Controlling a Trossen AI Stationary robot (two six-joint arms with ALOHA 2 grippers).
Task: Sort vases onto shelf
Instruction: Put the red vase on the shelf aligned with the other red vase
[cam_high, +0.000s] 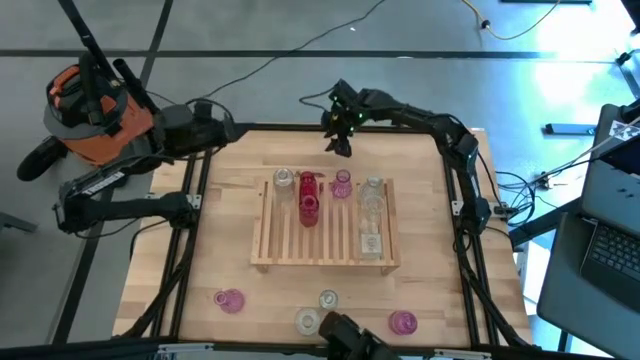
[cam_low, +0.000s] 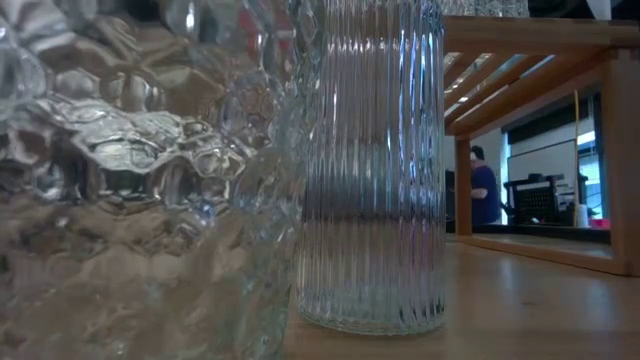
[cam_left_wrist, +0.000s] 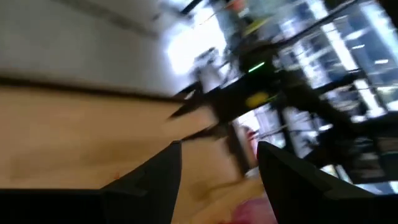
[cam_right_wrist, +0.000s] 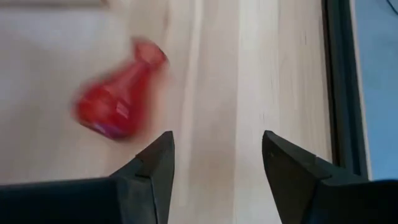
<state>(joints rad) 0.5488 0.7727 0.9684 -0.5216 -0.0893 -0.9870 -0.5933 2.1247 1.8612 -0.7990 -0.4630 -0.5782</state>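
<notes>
Red vase (cam_right_wrist: 118, 93) on table, beside open right jaws

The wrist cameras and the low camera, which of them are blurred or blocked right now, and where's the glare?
Left wrist view: streaked with motion blur, only the open left gripper sharp. Right wrist view: the red vase is smeared, the open right gripper crisp. Low view: a ribbed clear vase and a bumpy one fill the left two-thirds of the frame up close, hiding part of the table. High view: bluish glare on the floor, upper right.
</notes>
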